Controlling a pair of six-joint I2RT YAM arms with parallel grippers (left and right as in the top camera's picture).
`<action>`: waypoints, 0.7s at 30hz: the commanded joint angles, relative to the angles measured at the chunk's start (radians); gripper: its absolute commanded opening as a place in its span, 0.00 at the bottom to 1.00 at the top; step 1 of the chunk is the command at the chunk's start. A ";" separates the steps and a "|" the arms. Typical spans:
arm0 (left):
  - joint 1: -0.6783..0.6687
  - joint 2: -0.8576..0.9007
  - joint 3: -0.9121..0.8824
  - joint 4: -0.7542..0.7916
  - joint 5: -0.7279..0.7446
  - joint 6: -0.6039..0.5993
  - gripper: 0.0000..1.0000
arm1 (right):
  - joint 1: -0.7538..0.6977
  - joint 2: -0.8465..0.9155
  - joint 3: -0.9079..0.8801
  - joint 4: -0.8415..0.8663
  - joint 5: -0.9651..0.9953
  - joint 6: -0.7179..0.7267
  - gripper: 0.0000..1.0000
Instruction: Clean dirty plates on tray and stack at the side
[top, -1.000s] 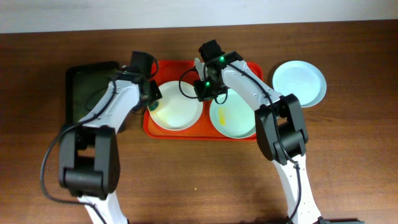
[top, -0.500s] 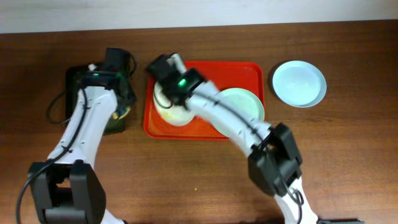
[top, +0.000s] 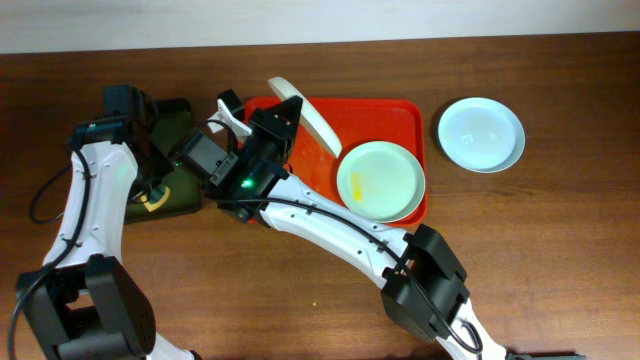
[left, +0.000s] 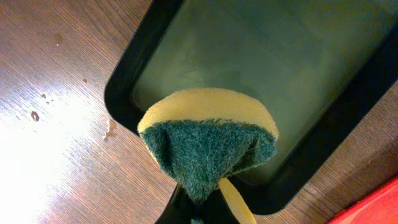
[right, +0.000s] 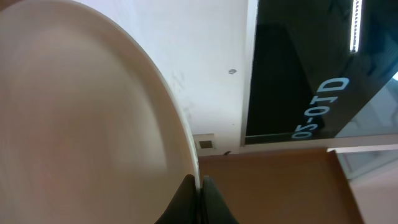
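Observation:
My right gripper (top: 288, 110) is shut on the rim of the white plate (top: 305, 117) and holds it tilted on edge above the left end of the red tray (top: 400, 112). In the right wrist view the plate (right: 81, 118) fills the left, pinched between the fingers (right: 199, 186). A pale green plate (top: 380, 180) with a yellow smear lies in the tray's right half. A pale blue plate (top: 481, 134) sits on the table to the right. My left gripper (left: 199, 208) is shut on a yellow and green sponge (left: 208, 143), also seen overhead (top: 150, 200).
A dark green-black tray (top: 183, 118) lies left of the red tray, and the sponge hangs over its near rim (left: 124, 81). Water drops dot the wood beside it (left: 43, 99). The right arm stretches across the table front (top: 340, 235).
The right arm swung left and lifted the white plate off the red tray, tipping it on edge. The left arm moved left with the sponge over the dark tray.

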 joint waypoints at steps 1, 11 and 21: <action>0.003 -0.011 -0.005 -0.005 0.005 -0.009 0.00 | -0.006 -0.024 0.012 0.003 0.052 0.013 0.04; 0.003 -0.011 -0.005 -0.005 0.031 -0.009 0.00 | -0.457 -0.209 0.014 -0.388 -1.040 0.936 0.04; 0.003 -0.011 -0.005 0.003 0.031 -0.010 0.00 | -1.213 -0.190 -0.151 -0.442 -1.606 0.930 0.04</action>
